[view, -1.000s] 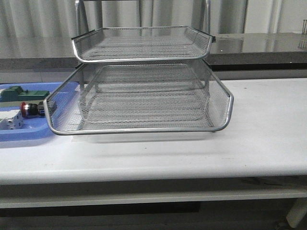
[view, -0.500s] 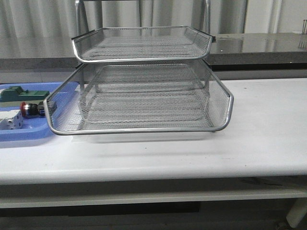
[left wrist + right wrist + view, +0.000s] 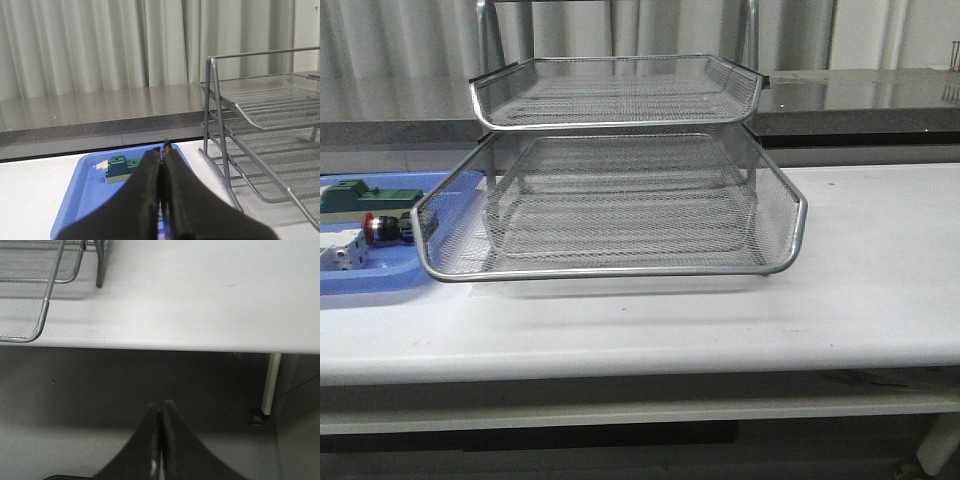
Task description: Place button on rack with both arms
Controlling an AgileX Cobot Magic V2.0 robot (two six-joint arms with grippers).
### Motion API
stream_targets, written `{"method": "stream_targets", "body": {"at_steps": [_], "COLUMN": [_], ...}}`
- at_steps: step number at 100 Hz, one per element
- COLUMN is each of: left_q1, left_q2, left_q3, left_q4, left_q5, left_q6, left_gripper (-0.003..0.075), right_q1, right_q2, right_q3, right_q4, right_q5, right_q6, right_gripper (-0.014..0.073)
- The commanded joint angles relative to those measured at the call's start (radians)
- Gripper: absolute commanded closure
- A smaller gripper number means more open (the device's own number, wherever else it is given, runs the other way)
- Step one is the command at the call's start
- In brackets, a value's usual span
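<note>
Task not begun: button lies in blue tray, beside wire rack. Left gripper and right gripper jaws pressed together, empty. Pickup, handover, placement all remain.

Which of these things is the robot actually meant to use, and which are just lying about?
Needed for the job: button; rack; left gripper and right gripper, both shut and empty.

Just lying about: blue tray; green block; white block.
</note>
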Motion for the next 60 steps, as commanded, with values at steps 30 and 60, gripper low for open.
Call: {"method": "stream_targets", "body": {"at_steps": [30, 60], "left_q1": [0.001, 0.001], "left_q2": [0.019, 0.235], "left_q3": [-0.019, -0.280], "left_q4": [-0.238, -0.298], "left_q5": [-0.111, 0.134], "left_q6": [-0.011, -0.011], "left_gripper": [0.0741, 0.0741], "right_q1": [-0.004, -0.004], "right_q2": [0.002, 0.002], "right_q3": [-0.033, -0.033], "right_q4": [-0.011, -0.011], "right_q5": [-0.053, -0.053], "right_q6": [-0.001, -0.001], "right_gripper": [0.0662, 0.0662]}}
